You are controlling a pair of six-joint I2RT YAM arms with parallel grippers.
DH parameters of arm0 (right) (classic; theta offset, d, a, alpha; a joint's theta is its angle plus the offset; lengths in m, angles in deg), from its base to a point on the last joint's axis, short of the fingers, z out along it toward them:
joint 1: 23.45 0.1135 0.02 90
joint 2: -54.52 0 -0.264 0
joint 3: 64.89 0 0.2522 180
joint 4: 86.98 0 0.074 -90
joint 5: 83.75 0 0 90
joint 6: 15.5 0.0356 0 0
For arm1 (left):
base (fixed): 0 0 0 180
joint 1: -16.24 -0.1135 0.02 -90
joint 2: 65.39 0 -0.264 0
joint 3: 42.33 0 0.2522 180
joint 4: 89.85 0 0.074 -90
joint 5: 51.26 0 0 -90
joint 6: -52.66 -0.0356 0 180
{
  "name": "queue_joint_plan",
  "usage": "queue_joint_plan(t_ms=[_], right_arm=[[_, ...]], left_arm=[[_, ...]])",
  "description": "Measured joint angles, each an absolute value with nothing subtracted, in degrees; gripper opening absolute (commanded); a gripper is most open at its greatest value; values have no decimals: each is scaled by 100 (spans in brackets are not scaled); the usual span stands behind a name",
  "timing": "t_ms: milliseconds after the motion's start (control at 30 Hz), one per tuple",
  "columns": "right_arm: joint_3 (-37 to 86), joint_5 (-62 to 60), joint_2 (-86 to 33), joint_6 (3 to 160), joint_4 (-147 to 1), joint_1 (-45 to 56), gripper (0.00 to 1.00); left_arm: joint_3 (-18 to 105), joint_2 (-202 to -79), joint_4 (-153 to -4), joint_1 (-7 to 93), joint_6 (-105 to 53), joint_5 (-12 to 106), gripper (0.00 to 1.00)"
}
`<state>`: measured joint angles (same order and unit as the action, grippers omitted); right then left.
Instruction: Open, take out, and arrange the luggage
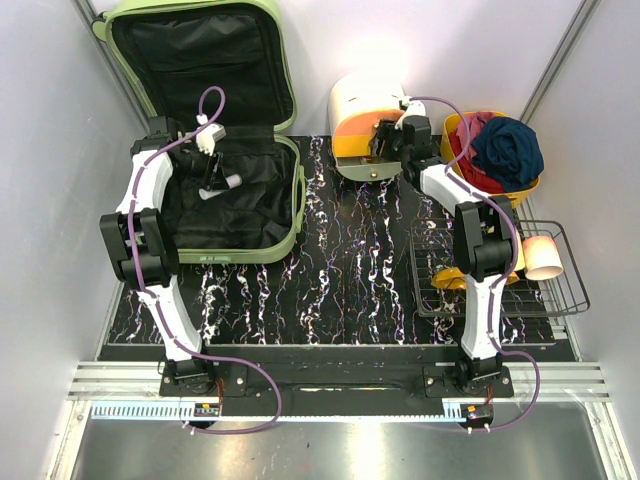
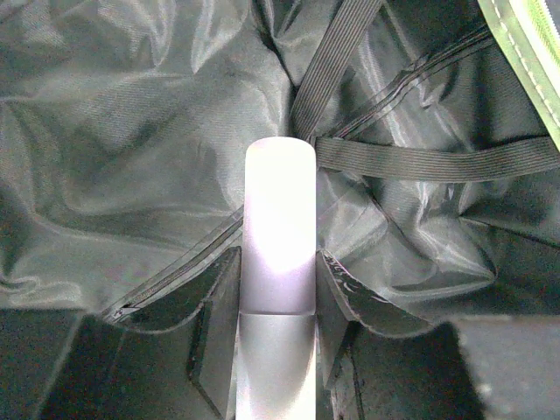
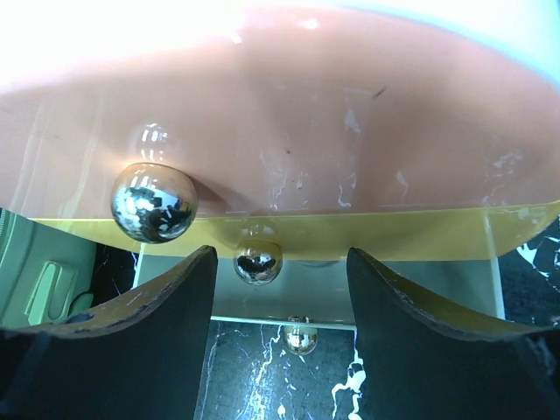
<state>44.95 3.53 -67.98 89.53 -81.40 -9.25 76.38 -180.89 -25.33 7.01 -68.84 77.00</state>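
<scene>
As the overhead camera has it: pale green hard-shell luggage (image 1: pixel 190 60) lies open at the far left, its lid raised at the far side and black fabric lining showing.
Left arm, overhead: the left gripper (image 1: pixel 215 185) is down inside the luggage's base half, closed onto a smooth pale cylindrical tube (image 1: pixel 228 182).
Right arm, overhead: the right gripper (image 1: pixel 380 145) sits at the front of a cream-and-orange cylindrical drawer box (image 1: pixel 360 110) at far centre, well apart from the luggage and to its right.
Left wrist view: the tube is pinched between both fingers (image 2: pixel 217 306), touching each. Black elastic straps (image 2: pixel 437 159) lie just beyond its tip, and the green rim shows at the far right.
Right wrist view: the jaws stand wide and hold nothing. A small chrome ball knob (image 3: pixel 258 261) sits between them with a gap on each side.
Risk, left: the smooth tube may slip from the pinch, or catch a strap on lifting and drag the lining.
Risk, right: if the jaws close off-centre, the fingers could slide off the round knob, and a pull might shift the whole box.
</scene>
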Motion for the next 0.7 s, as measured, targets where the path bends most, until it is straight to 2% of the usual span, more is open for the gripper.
queue_joint_plan(t_ms=[233,333,467,500,567,600,700], right_arm=[[4584,254,-7032,9054,-8143,-925,65],[4617,211,-7080,9110,-8119,-925,58],[4672,176,-7117,9189,-8066,-925,41],[4674,139,-7117,9211,-8071,-925,32],[4672,58,-7117,9233,-8110,-919,24],[4669,53,-7117,9239,-8119,-912,15],[4530,47,-7074,9242,-8245,-921,6]], left_arm=[[7535,-17949,-2669,707,-6777,7720,0],[7478,-17881,-2686,707,-6738,7720,0],[7478,-17875,-2723,716,-6712,7722,0],[7478,-17875,-2739,720,-6701,7722,0],[7478,-17873,-2782,740,-6692,7724,0],[7478,-17870,-2795,749,-6683,7724,0],[7478,-17868,-2830,799,-6679,7724,0]])
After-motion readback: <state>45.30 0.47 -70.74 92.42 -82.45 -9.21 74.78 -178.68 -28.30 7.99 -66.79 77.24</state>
